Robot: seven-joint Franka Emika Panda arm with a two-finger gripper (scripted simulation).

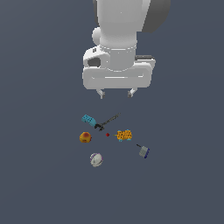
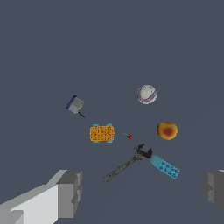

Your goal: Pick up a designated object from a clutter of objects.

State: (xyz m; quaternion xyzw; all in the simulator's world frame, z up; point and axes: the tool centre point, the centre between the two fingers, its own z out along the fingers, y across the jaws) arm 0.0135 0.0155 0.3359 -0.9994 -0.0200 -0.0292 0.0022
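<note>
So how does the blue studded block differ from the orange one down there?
The blue block is cyan, longer and slimmer; the orange block is orange-yellow and stubbier, with bits of cyan at its edges. The blue block lies at the head of the black wrench, seemingly touching it; the orange block lies apart from everything. Both are small studded bricks lying flat under the open gripper.

In the exterior view the gripper [image 1: 116,93] is held with fingers spread above the clutter, where the cyan-blue studded block [image 1: 88,119] is seen apparently touching the black wrench [image 1: 106,122], with the orange-red ball [image 1: 85,138] nearby.
</note>
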